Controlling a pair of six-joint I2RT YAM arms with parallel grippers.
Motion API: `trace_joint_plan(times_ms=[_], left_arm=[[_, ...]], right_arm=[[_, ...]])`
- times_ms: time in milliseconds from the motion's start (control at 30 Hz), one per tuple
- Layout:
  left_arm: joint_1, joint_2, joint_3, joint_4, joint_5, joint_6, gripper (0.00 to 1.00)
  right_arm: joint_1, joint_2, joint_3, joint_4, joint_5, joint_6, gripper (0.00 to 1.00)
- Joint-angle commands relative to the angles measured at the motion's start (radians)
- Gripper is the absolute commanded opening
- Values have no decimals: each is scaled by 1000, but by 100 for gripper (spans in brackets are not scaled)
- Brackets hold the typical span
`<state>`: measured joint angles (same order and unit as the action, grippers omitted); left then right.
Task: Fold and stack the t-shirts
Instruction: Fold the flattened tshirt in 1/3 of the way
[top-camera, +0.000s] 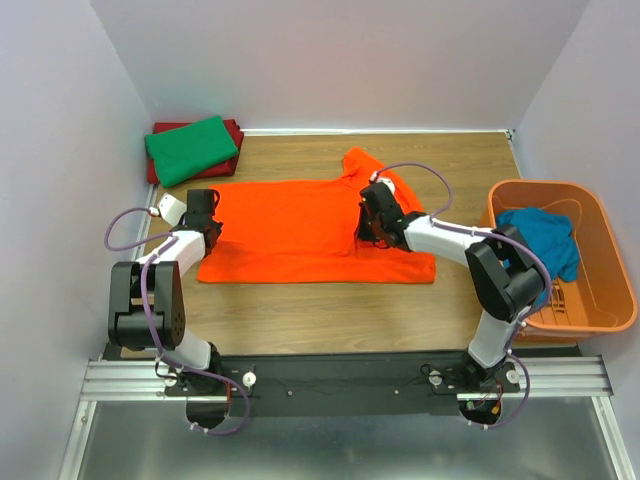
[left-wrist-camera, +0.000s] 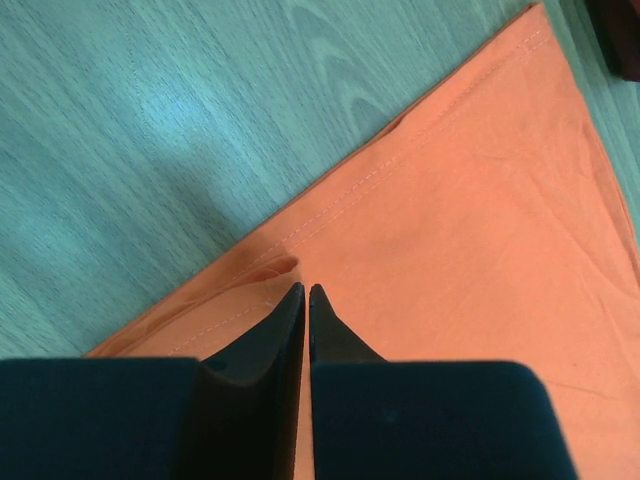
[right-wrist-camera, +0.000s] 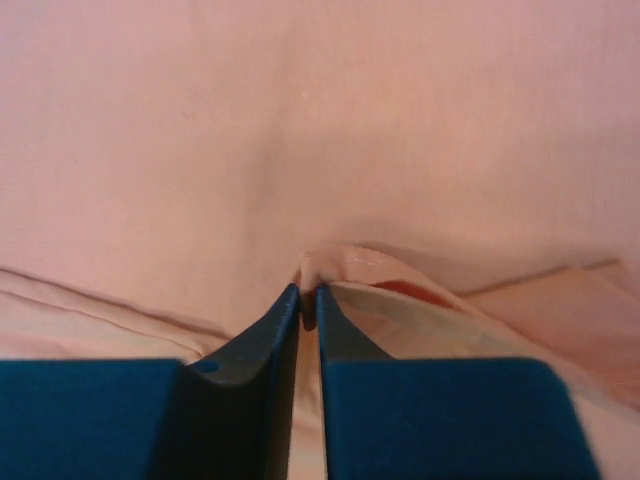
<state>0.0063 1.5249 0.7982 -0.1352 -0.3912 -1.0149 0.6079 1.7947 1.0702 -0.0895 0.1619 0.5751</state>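
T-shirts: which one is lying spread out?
The orange t-shirt; the green t-shirt and dark red t-shirt sit folded, the teal t-shirt is bunched in the basket.

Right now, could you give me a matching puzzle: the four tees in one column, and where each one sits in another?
Things:
1. orange tee
2. green tee
3. red tee
4. blue tee

Places:
A. in the basket
B. spread out in the middle of the table
C. under the green tee
D. on top of the far-left pile

Pairs: 1-B, 2-D, 3-C, 4-A
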Motion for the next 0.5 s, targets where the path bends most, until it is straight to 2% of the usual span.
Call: trace_joint_plan(times_ms=[0, 233, 367, 467], left_arm=[[-2, -25, -5, 19, -1, 2, 10], [-2, -26, -19, 25, -1, 7, 9], [-2, -31, -24, 25, -1, 9, 9], [-2, -32, -24, 25, 0, 7, 9]], right_arm=[[7, 34, 54, 25, 30, -69, 21], [6, 51, 88, 39, 8, -139, 36], [4, -14, 68, 34, 92, -155, 53], [-8, -64, 51, -16, 149, -127, 55]])
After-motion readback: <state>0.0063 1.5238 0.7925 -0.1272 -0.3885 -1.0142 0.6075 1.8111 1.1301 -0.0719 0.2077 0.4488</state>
